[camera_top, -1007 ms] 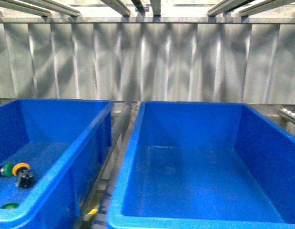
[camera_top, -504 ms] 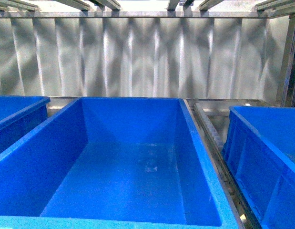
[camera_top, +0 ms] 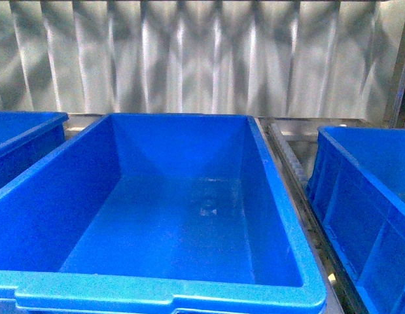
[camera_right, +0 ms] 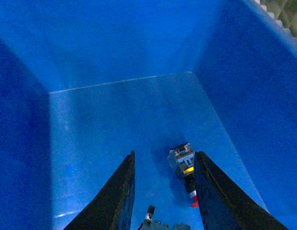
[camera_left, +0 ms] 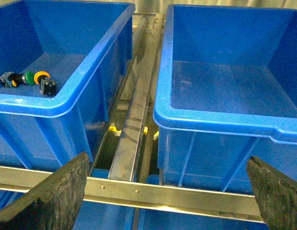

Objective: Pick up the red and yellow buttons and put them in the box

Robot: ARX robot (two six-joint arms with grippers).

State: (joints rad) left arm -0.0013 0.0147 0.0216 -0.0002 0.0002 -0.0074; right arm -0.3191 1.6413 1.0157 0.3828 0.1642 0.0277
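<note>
While the front view shows no arm, it has 3 blue bins: a big middle bin (camera_top: pixel 163 216) w/ bare floor, plus a left bin (camera_top: pixel 22 140) and right bin (camera_top: pixel 366 190) cut off at the edges. Behind them runs a corrugated metal wall (camera_top: pixel 189 59). In the left wrist view, the left gripper (camera_left: pixel 162 191) hangs fingers wide over a metal rail (camera_left: pixel 138 115) between 2 bins; a yellow button (camera_left: pixel 42 76) lies beside a green button (camera_left: pixel 28 77) in 1 of them. The right gripper (camera_right: pixel 162 189) is down inside a bin, fingers apart, not gripping; a red button (camera_right: pixel 185 172) lies on the floor just beside 1 finger (camera_right: pixel 213 196).
</note>
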